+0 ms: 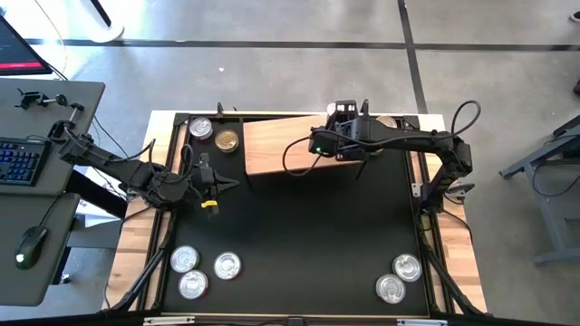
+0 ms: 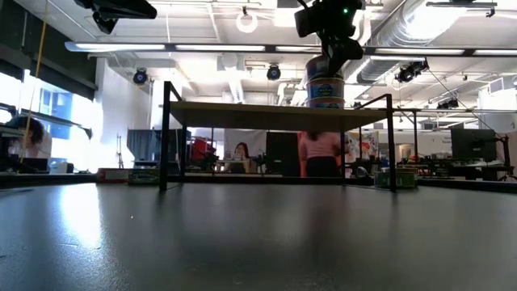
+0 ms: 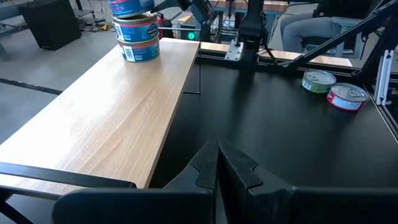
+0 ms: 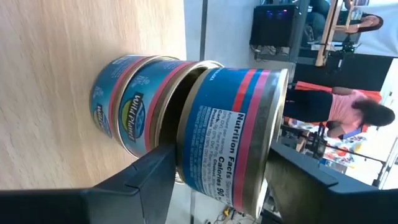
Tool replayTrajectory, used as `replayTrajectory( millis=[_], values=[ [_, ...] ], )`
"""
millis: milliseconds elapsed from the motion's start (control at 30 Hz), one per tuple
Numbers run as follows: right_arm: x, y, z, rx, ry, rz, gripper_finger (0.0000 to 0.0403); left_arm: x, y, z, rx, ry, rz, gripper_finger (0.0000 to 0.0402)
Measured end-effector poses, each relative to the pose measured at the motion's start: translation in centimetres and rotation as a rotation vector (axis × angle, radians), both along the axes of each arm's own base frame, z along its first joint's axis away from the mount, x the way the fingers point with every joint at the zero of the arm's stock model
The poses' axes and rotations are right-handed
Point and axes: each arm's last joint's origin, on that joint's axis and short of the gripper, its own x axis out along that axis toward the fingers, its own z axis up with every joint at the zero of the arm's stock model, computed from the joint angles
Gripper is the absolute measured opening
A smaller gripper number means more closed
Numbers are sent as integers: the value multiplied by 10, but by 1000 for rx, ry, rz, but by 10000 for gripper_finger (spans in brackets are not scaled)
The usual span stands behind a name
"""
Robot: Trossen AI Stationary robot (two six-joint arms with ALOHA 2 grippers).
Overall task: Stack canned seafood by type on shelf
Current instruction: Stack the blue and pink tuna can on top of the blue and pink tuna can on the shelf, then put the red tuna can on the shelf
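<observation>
Three blue-and-red cans [image 3: 138, 28] form one stack on the shelf [image 1: 285, 145], near its right end on the side toward the tabletop's far edge. The top can [image 4: 233, 137] sits a little askew on the two below it.

Right gripper [image 4: 217, 180]: over the stack, one finger on each side of the top can, close to its label; whether the fingers touch the can cannot be told, so neither can its state.

Left gripper [image 3: 217, 165]: fingers closed together, nothing between them, high over the black mat [image 1: 299, 235] near the tabletop's left edge, pointing right, along the shelf's near side.

Shelf: light wooden board on thin black legs [image 2: 166, 137], standing along the far edge of the tabletop [image 1: 462, 263]; the rest of the board is bare.

Loose cans on the mat:
- silver-lidded can [image 1: 200, 129] and gold-lidded can [image 1: 227, 140], side by side at the far left corner, just beside the shelf's left end;
- three silver-lidded cans [image 1: 201, 270] grouped at the near left corner;
- two silver-lidded cans [image 1: 399, 277] at the near right corner.

Background: people [image 2: 321, 153] in the room beyond the tabletop; a desk with keyboard [image 1: 20, 161] and mouse [image 1: 33, 243] to the left.
</observation>
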Motion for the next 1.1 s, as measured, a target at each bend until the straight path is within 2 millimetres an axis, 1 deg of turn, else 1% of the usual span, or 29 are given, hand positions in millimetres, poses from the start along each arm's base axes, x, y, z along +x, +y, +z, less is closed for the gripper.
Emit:
replayTrajectory(
  millis=[233,467,600,800,933,1000,1100],
  values=[
    [1,10,-1,44,23,54,222,0,0,0,0,1,0,0],
    [1,10,0,77,17,60,222,0,0,-1,2,6,0,0],
    [0,12,5,101,18,67,222,0,0,-1,3,7,-1,0],
    [0,13,27,112,-53,79,222,0,0,-1,4,6,3,0],
    [-3,15,45,126,-127,68,222,0,1,0,13,3,22,0],
    [-5,17,56,150,-191,53,222,-1,1,2,11,-3,25,0],
    [-8,23,74,252,-366,3,222,-1,1,16,-13,-59,26,0]
  ],
)
